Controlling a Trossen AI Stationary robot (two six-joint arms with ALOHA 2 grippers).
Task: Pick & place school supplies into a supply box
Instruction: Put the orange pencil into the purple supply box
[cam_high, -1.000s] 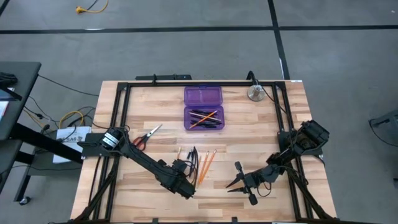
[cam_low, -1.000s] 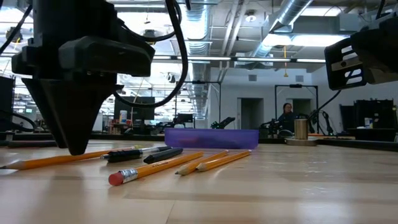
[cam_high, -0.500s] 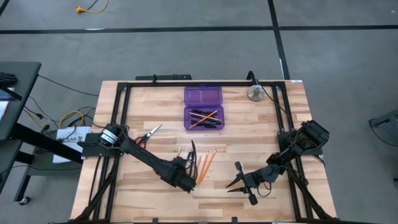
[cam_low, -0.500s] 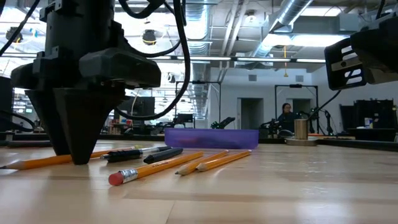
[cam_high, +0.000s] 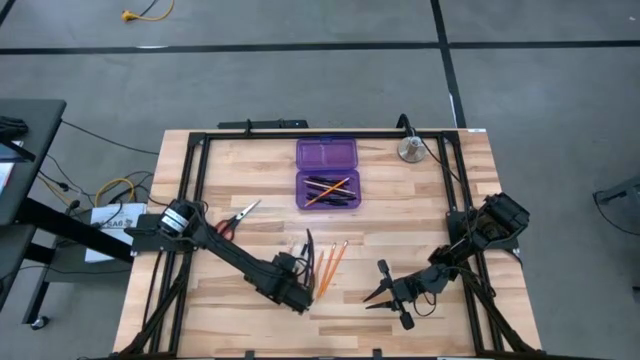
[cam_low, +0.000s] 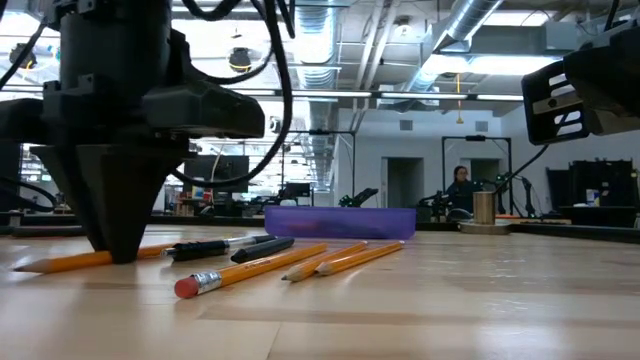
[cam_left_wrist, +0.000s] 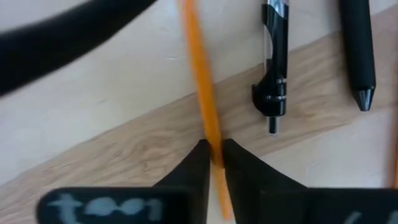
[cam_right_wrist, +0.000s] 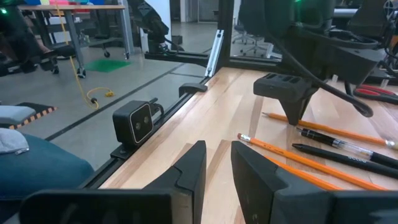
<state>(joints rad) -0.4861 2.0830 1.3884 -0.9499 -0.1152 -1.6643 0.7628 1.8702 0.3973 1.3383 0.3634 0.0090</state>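
Observation:
Four orange pencils and black pens lie side by side on the table's near middle. My left gripper stands over their left end, pointing down and shut on the leftmost orange pencil. The purple supply box lies open at the far middle, with pens and pencils in its near half. Red-handled scissors lie to the left. My right gripper hovers at the near right, open with nothing between its fingers. My left gripper pinches the orange pencil's shaft between its two fingertips, roughly mid-length. The fingers come from above, pointing down, and lie across the pencil. The pencil lies flat on the table, its sharpened tip toward the left in the low view.
A round silver metal object stands at the far right corner. A black frame runs around the table's edges. Bare wood lies between the pencils and my right gripper.
My left gripper has come down onto the table at the leftmost orange pencil and shut on it. The pencil still lies on the table.

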